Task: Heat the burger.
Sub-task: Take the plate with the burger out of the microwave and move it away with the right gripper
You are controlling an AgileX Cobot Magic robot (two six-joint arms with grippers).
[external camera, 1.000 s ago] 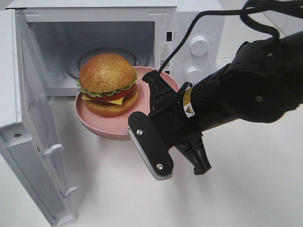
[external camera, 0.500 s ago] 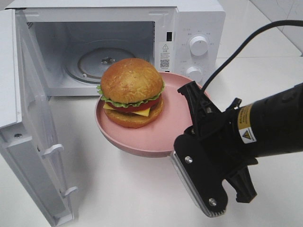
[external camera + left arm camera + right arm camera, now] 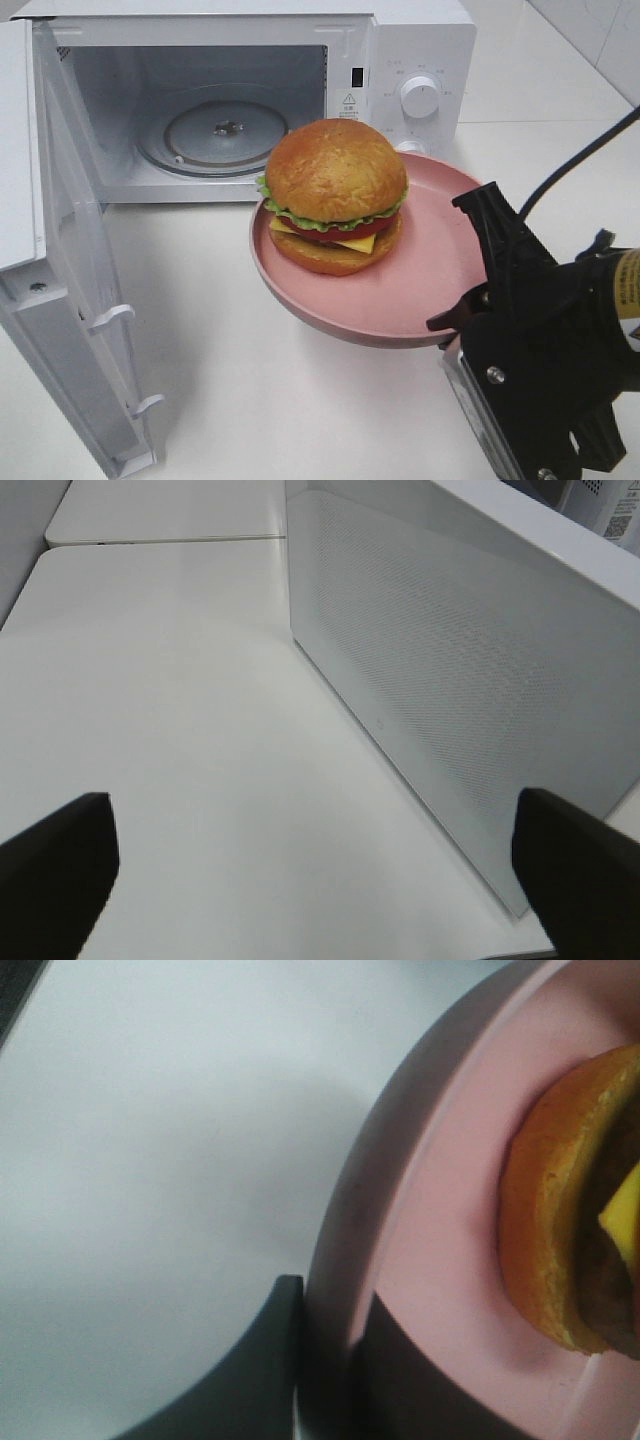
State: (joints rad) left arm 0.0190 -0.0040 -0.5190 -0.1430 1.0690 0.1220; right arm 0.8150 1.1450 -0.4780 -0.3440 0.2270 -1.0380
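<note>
Near the middle of the frame, the burger point(image 3: 335, 196) sat on a pink plate point(image 3: 420, 290). The right end effector point(image 3: 325, 1360) was clamped on the plate's rim, in front of the open microwave point(image 3: 400, 60). The left end effector point(image 3: 320, 870) was spread wide, holding nothing.

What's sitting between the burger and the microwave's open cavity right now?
Nothing: in the exterior high view only bare white tabletop separates the burger, on its pink plate, from the microwave opening.

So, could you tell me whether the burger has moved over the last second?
Yes. The burger has moved right and away from the microwave cavity, carried out on the pink plate.
</note>
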